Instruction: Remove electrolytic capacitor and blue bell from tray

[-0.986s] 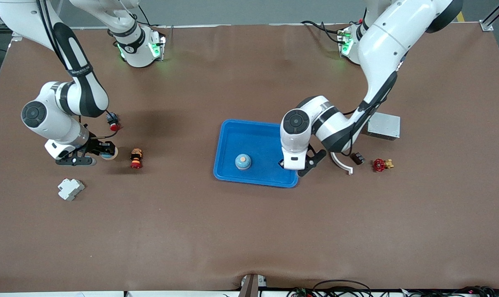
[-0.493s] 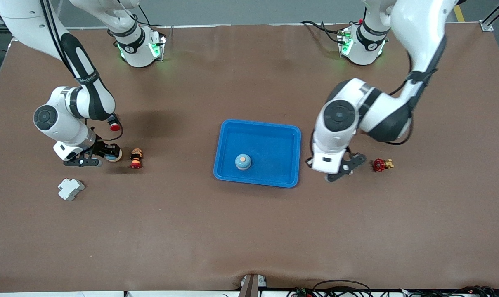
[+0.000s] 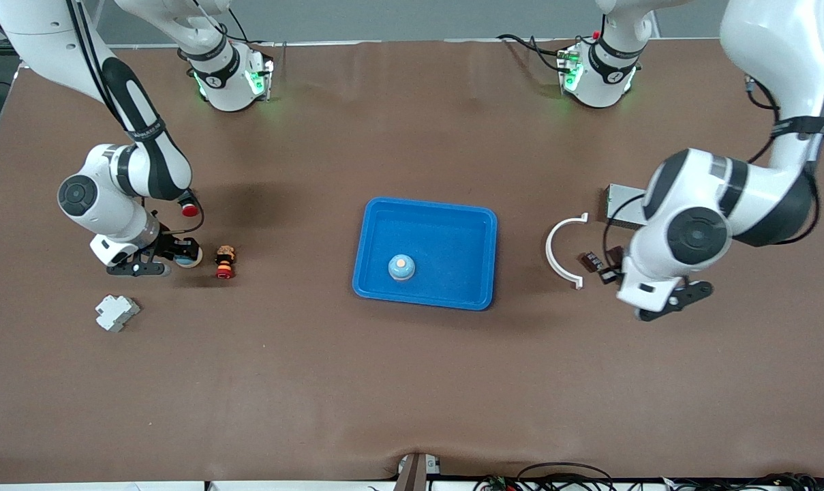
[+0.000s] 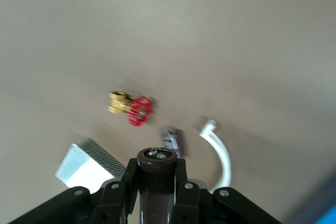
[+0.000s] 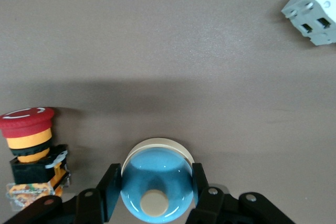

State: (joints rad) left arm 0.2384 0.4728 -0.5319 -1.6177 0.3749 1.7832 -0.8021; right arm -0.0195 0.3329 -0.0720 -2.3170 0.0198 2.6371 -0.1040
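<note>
A dark brown cylindrical capacitor (image 4: pixel 156 179) is clamped between the fingers of my left gripper (image 4: pixel 156 174), which is shut on it. In the front view that gripper (image 3: pixel 613 269) hangs over the table by a small dark part (image 3: pixel 592 260), toward the left arm's end. A blue bell (image 5: pixel 156 184) with a cream button sits in my right gripper (image 5: pixel 156 187), shut on its sides. That gripper (image 3: pixel 178 256) is low beside a red emergency button (image 3: pixel 225 262). A blue tray (image 3: pixel 446 235) lies mid-table with another blue bell (image 3: pixel 401 267) in it.
A white curved piece (image 3: pixel 567 275) and a metal box (image 3: pixel 619 204) lie near the left gripper. The left wrist view shows a red valve (image 4: pixel 137 111). A white block (image 3: pixel 116 312) and a red-capped part (image 3: pixel 189 206) lie near the right gripper.
The left arm has swung away from the blue tray's edge toward its own end of the table, carrying the capacitor. The right gripper has shifted slightly with the bell.
</note>
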